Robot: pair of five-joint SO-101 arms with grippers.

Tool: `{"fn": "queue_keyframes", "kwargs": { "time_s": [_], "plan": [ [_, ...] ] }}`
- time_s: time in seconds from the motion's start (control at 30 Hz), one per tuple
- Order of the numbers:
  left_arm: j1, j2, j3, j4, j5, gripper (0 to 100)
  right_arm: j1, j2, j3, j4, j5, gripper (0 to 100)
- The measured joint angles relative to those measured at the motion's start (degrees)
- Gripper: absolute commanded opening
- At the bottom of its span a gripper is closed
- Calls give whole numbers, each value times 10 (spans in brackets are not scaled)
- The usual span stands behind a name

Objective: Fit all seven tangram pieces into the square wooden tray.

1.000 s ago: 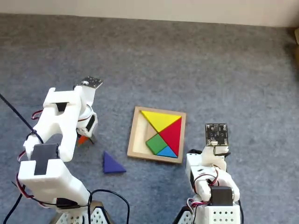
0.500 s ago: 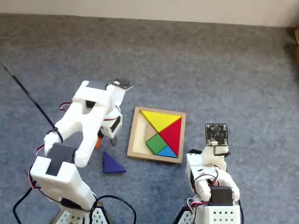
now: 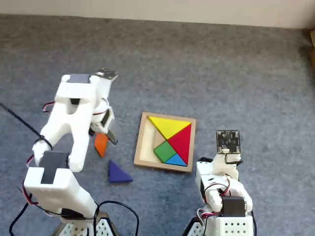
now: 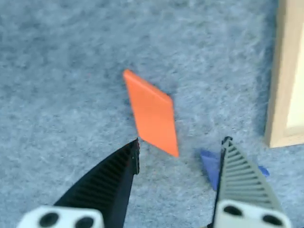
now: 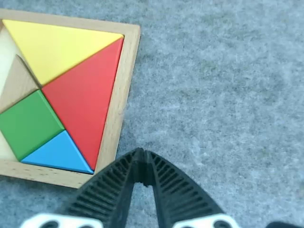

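Left wrist view: left jaws apart near flat orange parallelogram (image 4: 152,114) | fuzzy grey carpet (image 4: 57,57) | right jaws together

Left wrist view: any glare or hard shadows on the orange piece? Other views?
Left wrist view: orange piece evenly lit, no glare, at most a thin soft shadow at its edge. Right wrist view: pieces in the tray look matte, no hotspots. High view: diffuse light, no hard shadows on the carpet.
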Motion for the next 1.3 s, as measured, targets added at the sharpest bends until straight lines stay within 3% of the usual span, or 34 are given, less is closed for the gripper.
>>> {"fn": "queue_keyframes", "kwargs": {
  "time_s": [0.17, 0.47, 0.97, 1.13, 1.3],
  "plan": [
    [-12, 0, 6, -3, -30, 284, 0, 0, 0, 0, 0, 5],
    [-14, 0, 125, -156, -33, 273, 0, 0, 0, 0, 0, 5],
    [-14, 65, 93, -145, -33, 27, 0, 0, 0, 0, 0, 5],
    [-11, 46, 92, -137, -33, 18, 0, 0, 0, 0, 0, 5],
    [26, -55, 127, -113, -12, 18, 0, 0, 0, 0, 0, 5]
  ]
}}
